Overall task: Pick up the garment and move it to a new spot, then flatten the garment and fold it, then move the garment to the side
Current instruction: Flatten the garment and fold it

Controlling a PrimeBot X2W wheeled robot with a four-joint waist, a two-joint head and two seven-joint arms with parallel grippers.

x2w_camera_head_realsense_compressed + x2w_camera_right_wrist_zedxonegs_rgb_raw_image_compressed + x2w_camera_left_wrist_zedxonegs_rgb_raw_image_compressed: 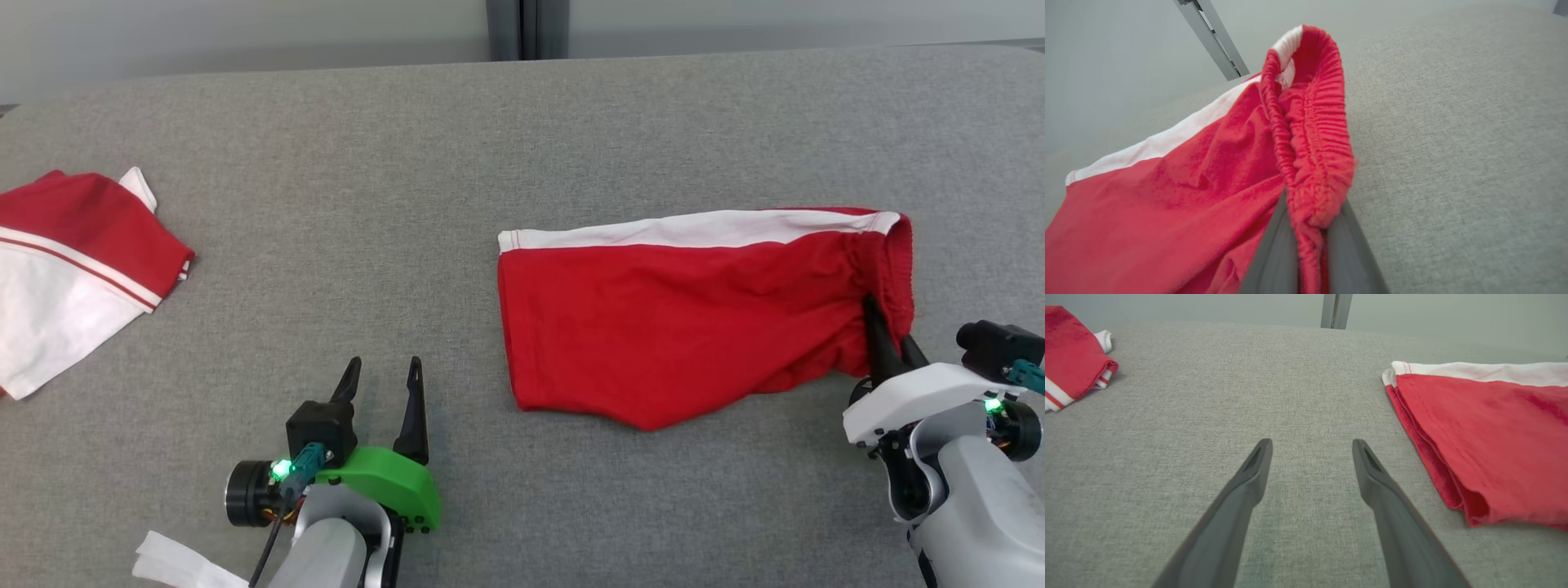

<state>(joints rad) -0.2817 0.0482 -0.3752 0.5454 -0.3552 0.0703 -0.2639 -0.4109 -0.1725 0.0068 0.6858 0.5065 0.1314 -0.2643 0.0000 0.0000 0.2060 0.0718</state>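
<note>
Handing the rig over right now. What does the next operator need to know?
Left gripper: open, holding nothing, over bare table.
Right gripper: shut on the waistband of the red shorts.
Shorts lie flat on the robot's right, apparently doubled leg on leg. A folded red-and-white garment sits far left.
Done: flattening, it seems. Left: any further fold, then move the shorts aside.

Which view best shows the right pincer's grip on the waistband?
Right wrist view: close up, the right pincer is shut on the gathered waistband of the red shorts. Head view shows it small, from behind. Left wrist view shows the hem end.
</note>
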